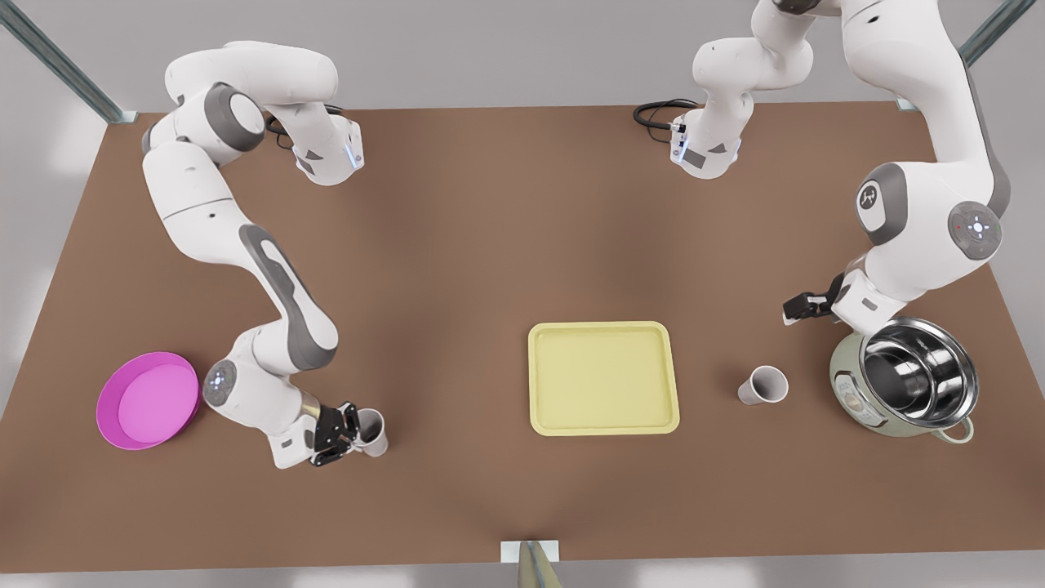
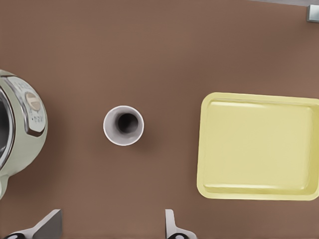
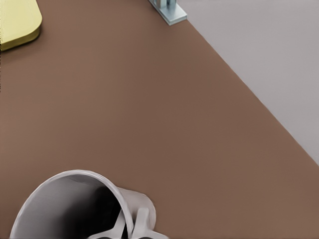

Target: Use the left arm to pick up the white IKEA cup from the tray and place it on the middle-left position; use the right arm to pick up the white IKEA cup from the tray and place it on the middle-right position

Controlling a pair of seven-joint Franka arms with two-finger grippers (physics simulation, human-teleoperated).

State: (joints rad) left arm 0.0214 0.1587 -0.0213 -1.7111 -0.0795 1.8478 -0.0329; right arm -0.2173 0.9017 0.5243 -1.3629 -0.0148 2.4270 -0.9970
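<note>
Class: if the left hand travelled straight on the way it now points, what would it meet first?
Probably bare tabletop beside the standing white cup; depth is unclear, so the open left hand might clip its rim.

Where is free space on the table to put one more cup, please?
Free: the tray, and bare table between it and the cup in the right claw. Crowded: between tray and pot stands the other cup, the open left claw near.

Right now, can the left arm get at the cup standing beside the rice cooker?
Probably yes. The left gripper hangs open close to that cup, which stands upright on bare table, apart from the rice cooker and the tray. The right gripper, far off, is shut on the other cup.
</note>
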